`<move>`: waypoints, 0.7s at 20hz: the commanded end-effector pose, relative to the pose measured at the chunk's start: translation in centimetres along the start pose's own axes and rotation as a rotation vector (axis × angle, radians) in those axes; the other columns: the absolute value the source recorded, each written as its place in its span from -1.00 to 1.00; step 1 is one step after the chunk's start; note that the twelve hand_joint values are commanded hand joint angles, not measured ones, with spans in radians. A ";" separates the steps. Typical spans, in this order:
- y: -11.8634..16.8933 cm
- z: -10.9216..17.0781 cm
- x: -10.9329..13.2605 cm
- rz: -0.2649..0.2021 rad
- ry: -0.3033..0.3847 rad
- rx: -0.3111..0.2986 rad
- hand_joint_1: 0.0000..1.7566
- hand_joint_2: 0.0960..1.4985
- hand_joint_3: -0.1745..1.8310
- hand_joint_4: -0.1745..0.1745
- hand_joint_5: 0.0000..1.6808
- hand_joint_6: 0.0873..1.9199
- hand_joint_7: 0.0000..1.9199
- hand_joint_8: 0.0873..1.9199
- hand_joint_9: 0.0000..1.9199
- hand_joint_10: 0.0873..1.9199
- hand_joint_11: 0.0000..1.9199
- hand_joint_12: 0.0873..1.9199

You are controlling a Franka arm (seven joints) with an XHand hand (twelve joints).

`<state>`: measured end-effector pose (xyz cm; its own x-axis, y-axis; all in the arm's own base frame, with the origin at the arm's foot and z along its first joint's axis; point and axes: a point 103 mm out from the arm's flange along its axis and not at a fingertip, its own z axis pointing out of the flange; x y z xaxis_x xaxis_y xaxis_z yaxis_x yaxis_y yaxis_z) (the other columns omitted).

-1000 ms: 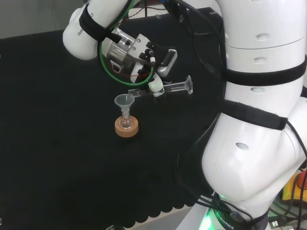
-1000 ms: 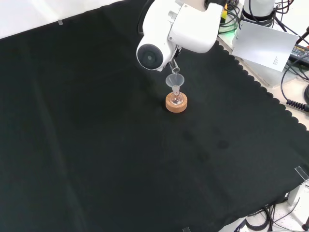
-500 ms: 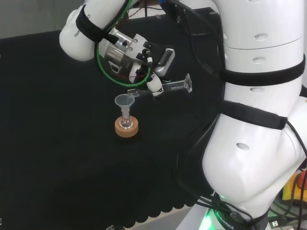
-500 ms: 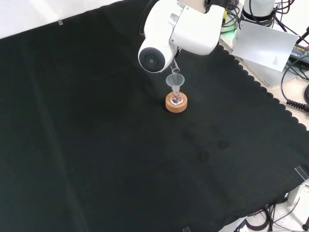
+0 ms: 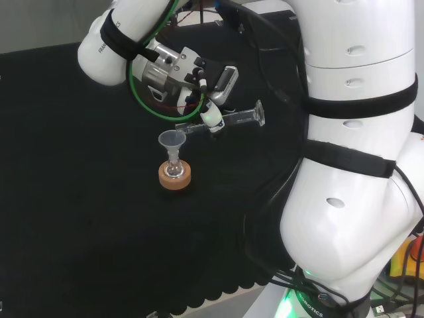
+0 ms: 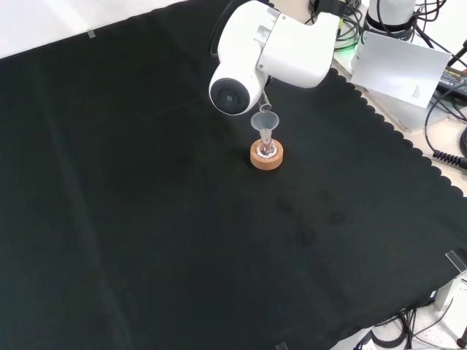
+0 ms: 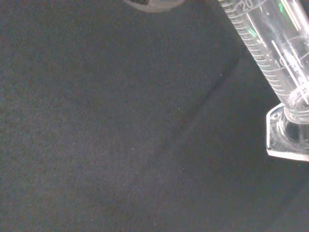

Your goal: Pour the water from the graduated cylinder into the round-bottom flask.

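Observation:
In the head view the hand (image 5: 213, 89) is curled round a clear graduated cylinder (image 5: 233, 118), which lies almost level above the cloth. Its mouth reaches over a clear funnel (image 5: 172, 140), its foot points right. The funnel sits in a small round-bottom flask (image 5: 174, 170) on a cork ring (image 5: 175, 177). In the front view the flask (image 6: 267, 149) with its funnel (image 6: 265, 120) stands on the cork ring (image 6: 266, 157), just below the arm's white link (image 6: 273, 51); the link hides the hand there. The wrist view shows the cylinder's marked tube (image 7: 270, 53) and foot (image 7: 287, 135) close up.
Black cloth (image 6: 146, 219) covers the bench on all sides of the flask. White arm links (image 5: 358, 165) fill the right of the head view. A white sheet (image 6: 405, 69) and cables lie beyond the cloth's scalloped edge at the front view's upper right.
The hand and cylinder have risen a little and shifted slightly left in the head view. The flask and funnel have not moved.

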<state>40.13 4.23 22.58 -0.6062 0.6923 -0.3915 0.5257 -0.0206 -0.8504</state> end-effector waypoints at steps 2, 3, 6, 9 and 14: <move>0.1 0.1 0.0 0.003 0.001 0.016 0.30 0.50 -0.82 -1.00 0.09 0.11 0.32 -0.70 0.54 -1.00 0.36 -0.33; 0.1 0.2 0.0 0.004 0.001 0.017 0.30 0.50 -0.82 -1.00 0.09 0.11 0.32 -0.70 0.54 -1.00 0.36 -0.33; 0.0 0.1 -0.1 0.008 -0.001 0.021 0.30 0.50 -0.82 -1.00 0.09 0.11 0.32 -0.71 0.54 -1.00 0.36 -0.33; -0.1 0.1 -0.1 0.008 0.000 0.023 0.30 0.50 -0.82 -1.00 0.09 0.11 0.32 -0.71 0.54 -1.00 0.36 -0.33; 0.2 0.2 0.1 0.004 0.001 0.028 0.30 0.50 -0.82 -1.00 0.09 0.11 0.32 -0.71 0.54 -1.00 0.36 -0.33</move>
<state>40.08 4.14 22.47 -0.6033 0.6915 -0.3973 0.5117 -0.0464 -0.8579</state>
